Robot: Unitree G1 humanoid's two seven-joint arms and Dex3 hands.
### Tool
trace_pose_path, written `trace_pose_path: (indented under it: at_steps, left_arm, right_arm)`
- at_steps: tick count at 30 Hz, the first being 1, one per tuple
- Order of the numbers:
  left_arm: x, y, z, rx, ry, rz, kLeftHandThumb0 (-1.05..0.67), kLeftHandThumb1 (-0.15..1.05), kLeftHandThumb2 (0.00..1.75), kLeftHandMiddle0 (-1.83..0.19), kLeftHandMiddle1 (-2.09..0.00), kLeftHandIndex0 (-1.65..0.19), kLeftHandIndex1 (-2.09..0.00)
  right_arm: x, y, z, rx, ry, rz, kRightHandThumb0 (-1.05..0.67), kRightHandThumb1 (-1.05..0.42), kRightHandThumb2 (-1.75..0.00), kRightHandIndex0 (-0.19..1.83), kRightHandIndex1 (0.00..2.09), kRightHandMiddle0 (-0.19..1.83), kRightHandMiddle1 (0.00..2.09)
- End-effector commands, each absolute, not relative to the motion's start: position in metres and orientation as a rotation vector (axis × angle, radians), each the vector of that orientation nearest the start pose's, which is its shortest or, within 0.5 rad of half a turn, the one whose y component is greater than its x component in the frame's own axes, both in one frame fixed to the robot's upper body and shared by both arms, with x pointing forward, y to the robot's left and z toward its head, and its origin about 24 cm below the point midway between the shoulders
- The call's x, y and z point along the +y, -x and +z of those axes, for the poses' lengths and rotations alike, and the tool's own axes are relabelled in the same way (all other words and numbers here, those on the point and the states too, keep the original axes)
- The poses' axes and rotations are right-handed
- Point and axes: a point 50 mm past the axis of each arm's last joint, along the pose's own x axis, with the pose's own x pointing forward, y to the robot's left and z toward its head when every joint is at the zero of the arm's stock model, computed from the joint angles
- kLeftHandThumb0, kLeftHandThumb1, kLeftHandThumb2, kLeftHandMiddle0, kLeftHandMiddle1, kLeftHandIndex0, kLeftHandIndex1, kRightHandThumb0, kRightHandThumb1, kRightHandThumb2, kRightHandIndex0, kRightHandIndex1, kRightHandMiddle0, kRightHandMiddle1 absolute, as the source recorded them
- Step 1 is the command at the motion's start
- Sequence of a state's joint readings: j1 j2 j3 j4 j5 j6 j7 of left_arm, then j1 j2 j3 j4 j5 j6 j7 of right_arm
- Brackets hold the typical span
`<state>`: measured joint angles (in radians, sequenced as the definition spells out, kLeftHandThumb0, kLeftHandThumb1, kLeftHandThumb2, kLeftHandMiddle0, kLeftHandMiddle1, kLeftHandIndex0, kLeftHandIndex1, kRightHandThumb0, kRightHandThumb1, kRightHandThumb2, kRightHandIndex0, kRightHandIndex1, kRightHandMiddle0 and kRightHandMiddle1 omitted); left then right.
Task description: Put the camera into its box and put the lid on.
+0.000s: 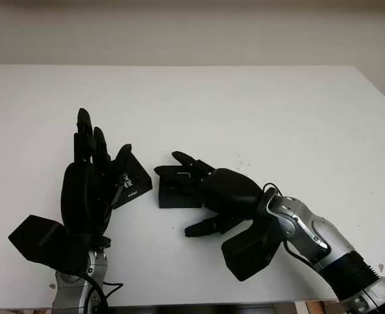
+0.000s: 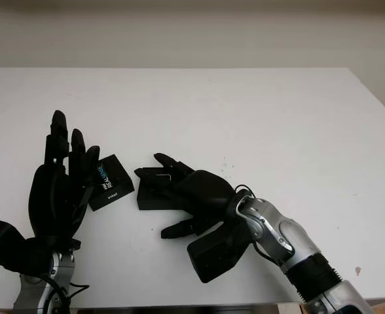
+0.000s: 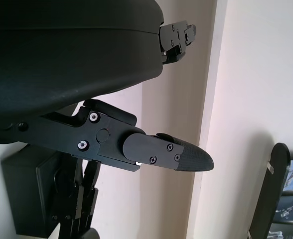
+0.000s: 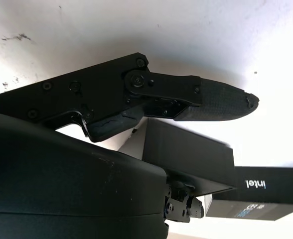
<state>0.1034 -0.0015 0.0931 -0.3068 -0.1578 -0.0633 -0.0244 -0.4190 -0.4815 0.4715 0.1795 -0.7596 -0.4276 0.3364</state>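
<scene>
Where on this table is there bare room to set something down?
The white table is bare beyond both hands and to the right, past the right hand. It is crowded near the front: black box under that hand, printed black lid beside the raised left hand.

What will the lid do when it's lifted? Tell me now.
The lid looks like a deep, square-edged, printed cardboard piece, so it is probably stiff and light. It should slide rather than roll on the smooth table. Being deep-sided, it may tilt in the left robot hand beside it. The right robot hand is at the box.
</scene>
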Motion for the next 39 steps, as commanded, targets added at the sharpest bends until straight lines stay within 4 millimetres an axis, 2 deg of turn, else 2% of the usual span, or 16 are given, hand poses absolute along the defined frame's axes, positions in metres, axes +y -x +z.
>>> trace_pose_path:
  at_steps: [1, 11, 17, 23, 27, 30, 35, 39]
  left_arm:
    - [0.175, -0.225, 0.099, -0.295, 0.128, 0.083, -0.64, 1.05, 0.16, 0.11, -0.05, 0.16, -0.05]
    - [0.174, -0.225, 0.098, -0.292, 0.127, 0.08, -0.64, 1.05, 0.17, 0.12, -0.05, 0.16, -0.05]
    - [0.177, -0.224, 0.098, -0.291, 0.116, 0.088, -0.65, 1.05, 0.17, 0.12, -0.05, 0.16, -0.05]
    - [0.189, -0.223, 0.099, -0.295, 0.087, 0.097, -0.66, 1.05, 0.14, 0.11, -0.06, 0.15, -0.06]
    - [0.208, -0.222, 0.105, -0.298, -0.115, 0.119, -0.69, 1.05, 0.17, 0.08, -0.06, 0.12, -0.07]
    - [0.221, -0.222, 0.109, -0.301, -0.228, 0.12, -0.67, 1.05, 0.19, 0.07, -0.06, 0.1, -0.08]
    - [0.238, -0.223, 0.119, -0.291, -0.297, 0.094, -0.61, 1.05, 0.11, 0.06, -0.06, 0.09, -0.07]
    - [0.253, -0.225, 0.127, -0.24, -0.447, 0.051, -0.68, 1.05, 0.09, 0.05, -0.06, 0.08, -0.08]
  right_arm:
    - [-0.09, -0.277, 0.068, -0.433, 1.397, 0.998, -0.88, -1.05, -0.57, -0.18, 0.04, -0.15, 0.05]
    - [-0.091, -0.269, 0.07, -0.414, 1.435, 1.074, -0.88, -1.05, -0.52, -0.19, 0.03, -0.18, 0.04]
    - [-0.095, -0.274, 0.078, -0.445, 1.324, 0.95, -0.87, -1.05, -0.49, -0.16, 0.03, -0.14, 0.06]
    - [-0.116, -0.295, 0.111, -0.408, 1.027, 0.743, -0.84, -1.05, -0.55, -0.19, 0.01, -0.17, 0.05]
    - [-0.137, -0.305, 0.146, -0.361, 0.798, 0.603, -0.79, -1.05, -0.52, -0.19, 0.0, -0.19, 0.03]
    - [-0.148, -0.307, 0.162, -0.347, 0.718, 0.53, -0.78, -1.05, -0.52, -0.19, 0.0, -0.18, 0.02]
    - [-0.157, -0.309, 0.172, -0.324, 0.671, 0.468, -0.78, -1.05, -0.54, -0.18, 0.02, -0.19, 0.02]
    - [-0.164, -0.312, 0.173, -0.295, 0.67, 0.423, -0.8, -1.05, -0.56, -0.16, 0.04, -0.18, 0.03]
